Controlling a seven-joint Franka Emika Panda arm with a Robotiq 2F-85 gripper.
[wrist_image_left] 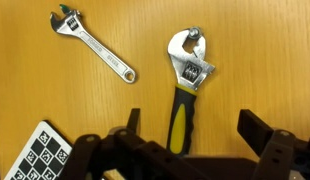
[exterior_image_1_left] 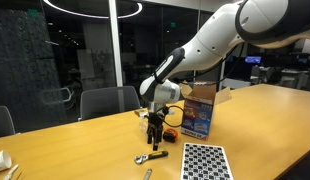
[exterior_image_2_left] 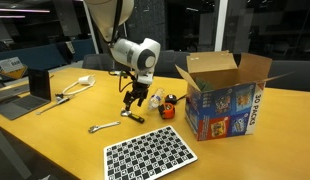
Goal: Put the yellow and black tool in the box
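1. My wooden counter carries everything here.
2. The yellow and black tool lies flat on it, with a silver wrench nearby.
3. A checkerboard sheet lies flat near them.
4. The box stands upright with its flaps open, and an orange-and-black item sits just beside it.

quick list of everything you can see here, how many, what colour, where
yellow and black tool: 1, chrome head, yellow and black handle, lying on the table
silver wrench: 1, silver, on the table beside the tool, apart from it
box: 1, brown cardboard, blue printed front, upright, flaps open
round item: 1, orange and black, on the table between gripper and box
checkerboard sheet: 1, black and white, flat near the table edge
table: 1, light wood
chairs: at least 2, dark, behind the table
arm: 1, white
gripper: 1, black, jaws open, the tool's handle showing between them
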